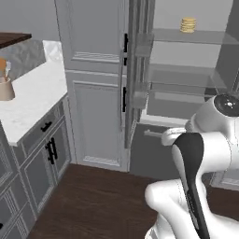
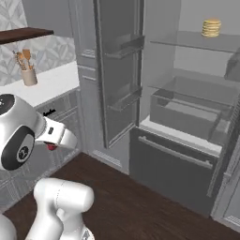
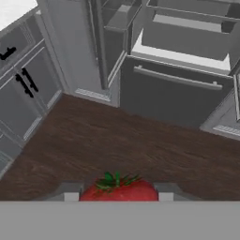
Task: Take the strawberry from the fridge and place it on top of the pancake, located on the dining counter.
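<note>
The strawberry [image 3: 119,190], bright red with green leaves, sits between my gripper's [image 3: 118,195] two fingertips, which are shut on it. In the right base view the gripper [image 2: 52,146] hangs low at the left with a bit of the red strawberry [image 2: 51,147] under it, well away from the fridge. The fridge [image 2: 187,112] stands with its doors open, showing pale shelves and a bin above its shut dark bottom drawer [image 3: 173,89]. The pancake on its plate and the dining counter are out of view.
A tall yellow stack of pancakes [image 2: 211,28] without a plate rests on the upper fridge shelf [image 1: 196,36]. The open left fridge door [image 2: 117,84] juts toward me. A utensil holder [image 1: 5,87] stands on the white side counter [image 1: 32,98]. Dark wooden floor [image 3: 117,140] lies below.
</note>
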Motion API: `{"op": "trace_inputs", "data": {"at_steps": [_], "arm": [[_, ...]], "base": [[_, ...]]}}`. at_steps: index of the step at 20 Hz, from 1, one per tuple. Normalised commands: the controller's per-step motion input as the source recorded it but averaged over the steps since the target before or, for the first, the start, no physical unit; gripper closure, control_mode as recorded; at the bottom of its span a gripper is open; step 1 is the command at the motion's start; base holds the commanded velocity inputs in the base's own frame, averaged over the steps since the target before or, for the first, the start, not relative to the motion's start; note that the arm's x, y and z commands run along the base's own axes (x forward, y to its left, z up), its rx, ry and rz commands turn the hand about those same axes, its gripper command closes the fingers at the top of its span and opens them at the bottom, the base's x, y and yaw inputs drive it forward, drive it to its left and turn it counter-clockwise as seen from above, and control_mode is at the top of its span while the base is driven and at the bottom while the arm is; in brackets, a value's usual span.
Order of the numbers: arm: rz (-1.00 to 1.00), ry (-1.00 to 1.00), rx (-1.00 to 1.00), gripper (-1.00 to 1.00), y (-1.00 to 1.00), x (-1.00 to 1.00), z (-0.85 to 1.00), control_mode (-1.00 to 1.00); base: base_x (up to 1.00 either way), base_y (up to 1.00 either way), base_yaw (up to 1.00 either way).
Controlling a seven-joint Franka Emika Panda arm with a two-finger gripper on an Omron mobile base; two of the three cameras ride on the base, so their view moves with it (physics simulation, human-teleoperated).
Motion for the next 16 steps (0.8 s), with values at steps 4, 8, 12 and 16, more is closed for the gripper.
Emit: {"op": "trace_inputs", "data": {"at_steps": [4,8,12,16], "arm": [[0.0,0.0,0.0,1.0,0.0,0.0,0.0,1.0],[0.0,0.0,0.0,1.0,0.0,0.0,0.0,1.0],[0.0,0.0,0.0,1.0,0.0,0.0,0.0,1.0],[0.0,0.0,0.0,1.0,0.0,0.0,0.0,1.0]], "base": [[-0.34,0.4,0.97],[-0.35,0.38,0.97],[-0.46,0.34,0.94],[-0.73,0.51,0.82]]}}
